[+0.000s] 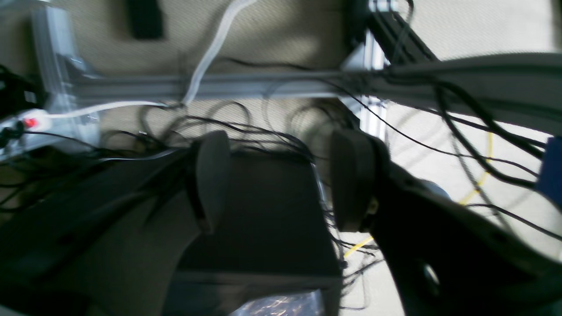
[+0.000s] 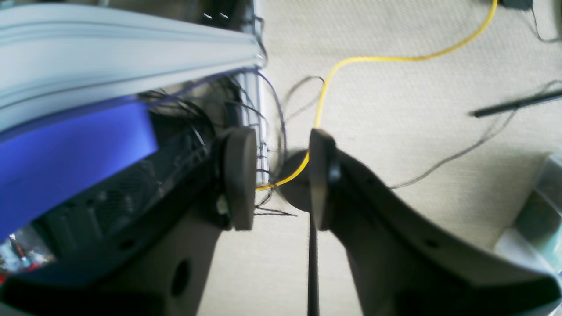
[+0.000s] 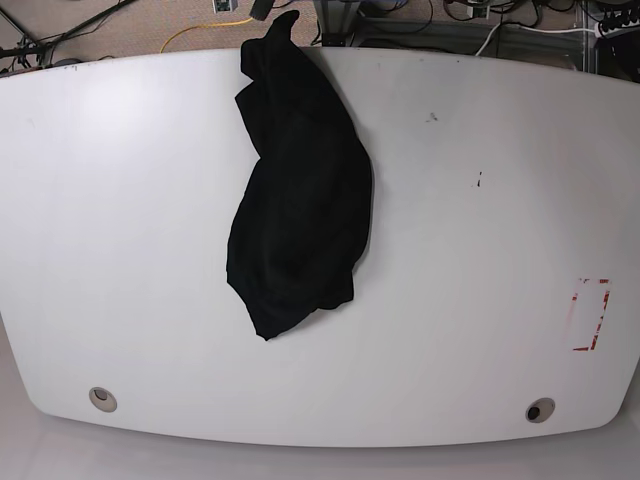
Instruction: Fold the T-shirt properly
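The T-shirt (image 3: 300,200) lies crumpled in a long black heap on the white table (image 3: 480,250), running from the far edge toward the middle. One end hangs over the far edge. Neither arm shows in the base view, and the T-shirt shows in neither wrist view. My left gripper (image 1: 281,182) is open with nothing between its pads, looking at floor, cables and a dark box. My right gripper (image 2: 280,177) is also open and empty, above carpet beside the table's edge (image 2: 109,52).
A red-marked rectangle (image 3: 590,313) sits near the table's right edge. Two round holes (image 3: 101,398) (image 3: 540,410) lie near the front edge. A yellow cable (image 2: 351,61) and black cables (image 1: 263,131) run over the carpet by an aluminium frame (image 1: 219,85).
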`<state>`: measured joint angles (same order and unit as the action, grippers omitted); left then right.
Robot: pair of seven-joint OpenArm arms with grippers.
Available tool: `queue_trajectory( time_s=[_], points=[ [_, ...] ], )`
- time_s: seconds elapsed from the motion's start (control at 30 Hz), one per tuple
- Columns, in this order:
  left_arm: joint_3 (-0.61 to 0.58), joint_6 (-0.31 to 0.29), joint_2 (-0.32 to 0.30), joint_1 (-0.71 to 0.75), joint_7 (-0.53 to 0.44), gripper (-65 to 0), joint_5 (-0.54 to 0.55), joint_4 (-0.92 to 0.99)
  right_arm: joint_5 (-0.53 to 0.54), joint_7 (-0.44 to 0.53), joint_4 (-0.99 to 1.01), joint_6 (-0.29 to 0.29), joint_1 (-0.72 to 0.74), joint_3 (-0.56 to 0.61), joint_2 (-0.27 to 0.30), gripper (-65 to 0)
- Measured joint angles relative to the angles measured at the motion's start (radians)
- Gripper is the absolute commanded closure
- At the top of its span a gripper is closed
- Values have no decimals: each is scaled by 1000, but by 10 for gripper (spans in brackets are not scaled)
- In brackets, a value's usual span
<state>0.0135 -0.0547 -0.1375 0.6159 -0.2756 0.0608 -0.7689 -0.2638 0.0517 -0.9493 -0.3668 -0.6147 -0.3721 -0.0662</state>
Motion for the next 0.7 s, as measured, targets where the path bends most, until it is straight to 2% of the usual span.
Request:
queue_trajectory(
  time_s=[0.27, 0.37, 0.43, 0.53, 0.57, 0.7],
  points=[
    [1, 3, -66, 254, -2, -338, -4, -370, -2, -5, -311, 0, -204, 0, -68, -189],
    [35, -5, -71, 319, -3, -338, -4, -478, 8, -18, -396, 0, -262, 1, -81, -189],
    [73, -6, -70, 353, -3, -338, -5, -542, 71, -34, -452, -4, -302, 2, -91, -189],
    [114, -2, -72, 397, -2, -338, -3, -624, 174, -60, -547, -56, -359, 5, -91, -189],
    [126, -2, -73, 409, 9, -338, -4, -654, 212, -104, -586, -60, -376, 5, -91, -189],
    [158, -2, -73, 464, 5, -338, -4, -775, 309, -161, -715, -109, -433, -7, -91, -189]
  ],
)
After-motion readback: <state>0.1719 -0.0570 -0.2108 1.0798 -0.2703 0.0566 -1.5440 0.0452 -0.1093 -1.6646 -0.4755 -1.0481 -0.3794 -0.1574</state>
